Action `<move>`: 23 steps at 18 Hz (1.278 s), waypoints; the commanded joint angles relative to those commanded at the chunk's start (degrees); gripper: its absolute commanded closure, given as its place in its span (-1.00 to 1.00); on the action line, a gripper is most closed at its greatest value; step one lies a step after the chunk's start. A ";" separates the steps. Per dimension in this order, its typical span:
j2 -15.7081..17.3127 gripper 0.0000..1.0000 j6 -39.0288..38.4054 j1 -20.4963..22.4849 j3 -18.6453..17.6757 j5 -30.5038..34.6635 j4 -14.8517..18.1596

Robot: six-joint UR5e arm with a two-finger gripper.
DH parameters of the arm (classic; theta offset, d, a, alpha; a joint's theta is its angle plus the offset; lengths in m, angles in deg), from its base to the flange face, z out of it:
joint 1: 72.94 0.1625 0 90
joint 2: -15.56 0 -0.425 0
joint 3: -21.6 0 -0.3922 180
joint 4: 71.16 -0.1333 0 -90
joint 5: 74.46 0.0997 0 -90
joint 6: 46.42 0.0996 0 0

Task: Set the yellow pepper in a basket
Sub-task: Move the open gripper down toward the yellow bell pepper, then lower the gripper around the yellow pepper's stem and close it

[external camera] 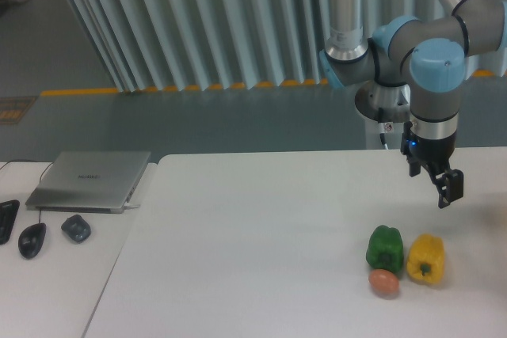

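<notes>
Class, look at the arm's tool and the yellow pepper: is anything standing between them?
Nothing visible does. The tool hangs above the yellow pepper, with only bare table and air between. The green pepper sits close on its left side and the small orange-red fruit lies in front of that, neither in the path.
</notes>
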 joint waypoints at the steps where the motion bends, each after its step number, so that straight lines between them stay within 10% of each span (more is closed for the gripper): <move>1: 0.00 -1.00 0.00 0.00 0.52 -0.09 -0.10; 9: -2.98 -1.00 -7.45 -0.17 5.00 -4.56 -1.41; 16: -6.06 -1.00 -35.04 -0.26 4.13 -4.49 -7.13; 23: -8.78 -1.00 -37.80 1.41 4.74 -3.78 -7.31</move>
